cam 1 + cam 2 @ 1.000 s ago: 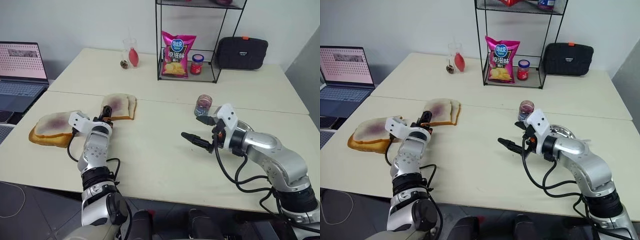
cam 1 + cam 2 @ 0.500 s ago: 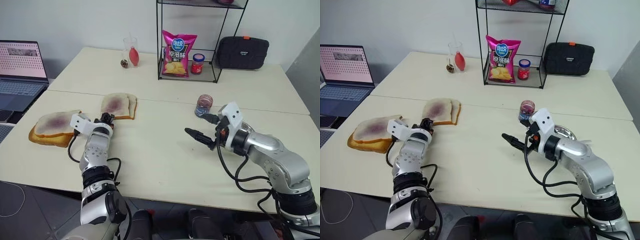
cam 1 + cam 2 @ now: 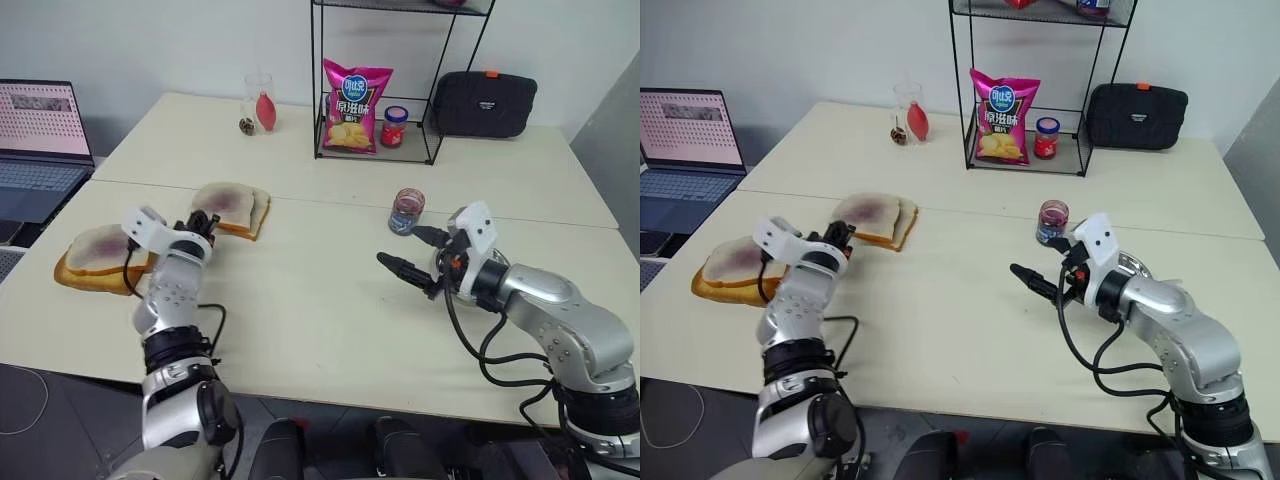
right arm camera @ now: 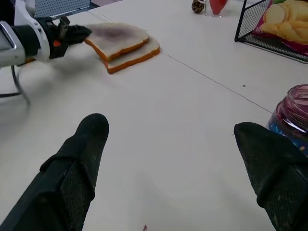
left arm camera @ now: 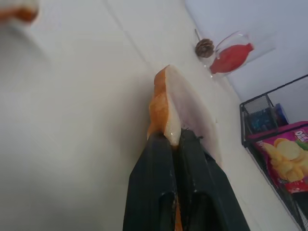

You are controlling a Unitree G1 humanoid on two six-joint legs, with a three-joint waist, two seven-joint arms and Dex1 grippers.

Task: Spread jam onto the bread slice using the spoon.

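Left wrist view showed the left gripper (image 5: 176, 137) clamped on the near edge of the bread slice (image 5: 185, 108), its two black fingers pressed tight against the crust with the slice standing between them. From the head cameras that slice (image 3: 226, 201) sat on top of a second slice (image 3: 250, 214) at the left of the table (image 3: 330, 310), and its gripped corner looked slightly lifted, though that was hard to judge from this angle. A purple-brown stain covered its middle. Further left lay a thick stack of bread (image 3: 95, 258) with its own stain.

The right gripper (image 3: 410, 262) hovered above the bare tabletop with its fingers spread wide and nothing between them. Just beyond it stood the small glass jar of jam (image 3: 406, 210). At the back, a wire rack (image 3: 378, 150) held a pink chip bag (image 3: 353, 105) and a blue-lidded jar (image 3: 395, 127).
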